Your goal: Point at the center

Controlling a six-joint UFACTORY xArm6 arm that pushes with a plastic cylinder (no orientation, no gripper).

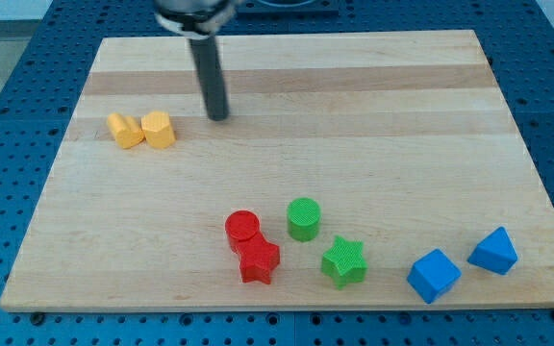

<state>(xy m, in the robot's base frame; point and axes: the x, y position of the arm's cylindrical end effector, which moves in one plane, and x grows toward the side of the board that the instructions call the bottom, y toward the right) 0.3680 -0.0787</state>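
Our arm's upper part is cut off at the view's top; only the dark rod and the bottom of the round wrist show. The two yellow blocks' shapes are hard to make out. We carry no gripper, so nothing spreads or pinches: my tip (218, 117) rests on the surface (354, 115), touching no block, in the upper-left part, up and left of the surface's center. Yellow block one (124, 130) and yellow block two (159, 129) touch each other, near the tip on its left.

Count: two yellow, two red, two green, two blue. Red cylinder (242, 229) touches red star (259, 260). Green cylinder (303, 218) and green star (343, 261) sit nearby. Blue cube (434, 275) and blue wedge (493, 251) lie lower right.
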